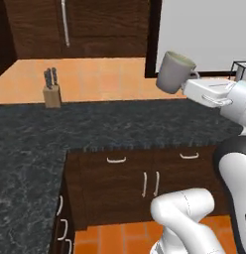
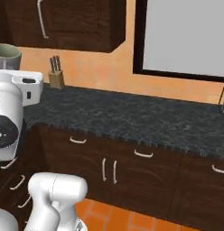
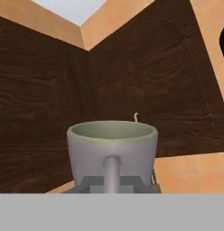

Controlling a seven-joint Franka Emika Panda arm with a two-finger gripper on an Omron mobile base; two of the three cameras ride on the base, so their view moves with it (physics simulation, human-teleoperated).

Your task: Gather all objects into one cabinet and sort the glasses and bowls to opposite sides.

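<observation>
In the left base view the hand holds an off-white mug (image 1: 173, 72) tilted in the air, high above the dark stone surface (image 1: 120, 126), to the right of the cabinet (image 1: 85, 25); a knife block (image 1: 51, 94) stands by the wall. In the right base view the mug (image 2: 7, 56) sits atop the white hand. In the hand view the jaws (image 3: 112, 184) are closed around the mug's handle (image 3: 112, 173), the cup just beyond them, cabinet wood behind.

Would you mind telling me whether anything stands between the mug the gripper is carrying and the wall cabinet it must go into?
The off-white mug is held up in the gripper above the counter. The cabinet door ahead looks shut, its white handle untouched, so the door itself bars the way.
</observation>
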